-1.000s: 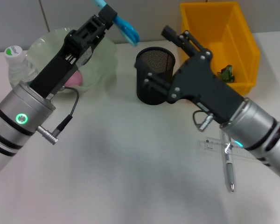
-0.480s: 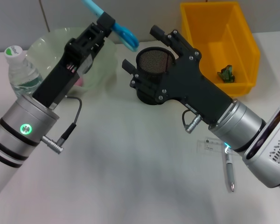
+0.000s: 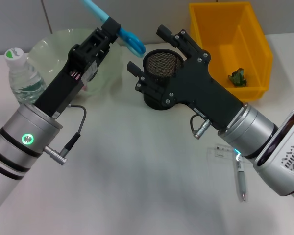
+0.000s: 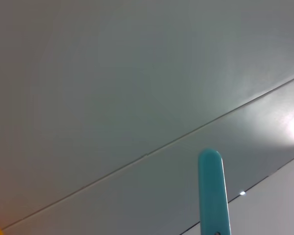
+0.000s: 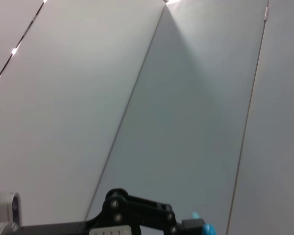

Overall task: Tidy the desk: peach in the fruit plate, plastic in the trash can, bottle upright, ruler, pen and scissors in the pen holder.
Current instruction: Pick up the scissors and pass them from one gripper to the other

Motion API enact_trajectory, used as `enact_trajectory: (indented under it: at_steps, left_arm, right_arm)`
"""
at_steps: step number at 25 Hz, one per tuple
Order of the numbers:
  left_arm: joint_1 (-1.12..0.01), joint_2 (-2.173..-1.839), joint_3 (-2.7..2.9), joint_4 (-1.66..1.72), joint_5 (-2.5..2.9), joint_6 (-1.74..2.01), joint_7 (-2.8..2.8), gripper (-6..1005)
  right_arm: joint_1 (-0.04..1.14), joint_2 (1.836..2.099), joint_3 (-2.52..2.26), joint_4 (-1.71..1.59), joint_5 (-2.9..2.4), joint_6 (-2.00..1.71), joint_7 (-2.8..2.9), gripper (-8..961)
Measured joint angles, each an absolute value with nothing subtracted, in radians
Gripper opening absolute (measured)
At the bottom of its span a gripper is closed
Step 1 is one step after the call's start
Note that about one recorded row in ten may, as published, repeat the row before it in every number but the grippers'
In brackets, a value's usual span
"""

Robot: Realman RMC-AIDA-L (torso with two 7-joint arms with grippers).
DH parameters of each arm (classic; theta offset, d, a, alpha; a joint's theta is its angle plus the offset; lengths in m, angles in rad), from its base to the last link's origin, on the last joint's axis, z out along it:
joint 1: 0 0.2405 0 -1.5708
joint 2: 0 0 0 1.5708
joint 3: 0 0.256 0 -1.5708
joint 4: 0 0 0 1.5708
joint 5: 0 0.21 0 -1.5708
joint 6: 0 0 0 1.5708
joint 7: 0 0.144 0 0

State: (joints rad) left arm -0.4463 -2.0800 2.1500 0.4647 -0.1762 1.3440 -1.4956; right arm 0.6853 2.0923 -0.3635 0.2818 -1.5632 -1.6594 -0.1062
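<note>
The left claw (image 3: 111, 25) is gripping the blue scissors (image 3: 130, 39) up high. The right claw (image 3: 152, 54) is reaching with spread fingers high above the black pen holder (image 3: 159, 66). No writing is readable.

Blue scissors (image 3: 123, 33) raised beside pen holder (image 3: 159, 73)

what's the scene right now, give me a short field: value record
left tool: raised beside the pen holder, shut on the scissors
scissors: blue, held above the desk, not yet in the pen holder
right tool: open, high above the pen holder
pen holder: black mesh, upright
bottle: upright, near the fruit plate
fruit plate: pale green, behind the left arm
trash can: yellow, green scrap inside
pen: lying on the desk
ruler: clear, flat beside the pen
</note>
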Motion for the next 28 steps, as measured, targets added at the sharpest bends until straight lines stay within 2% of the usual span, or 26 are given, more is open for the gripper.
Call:
enact_trajectory:
  at_steps: [28]
  left_arm:
    - [-0.413,-2.08,2.208,0.465,-0.204,1.289,-1.493,251]
  right_arm:
    - [0.613,2.092,-0.366,0.31,-1.594,-1.629,-0.107,718]
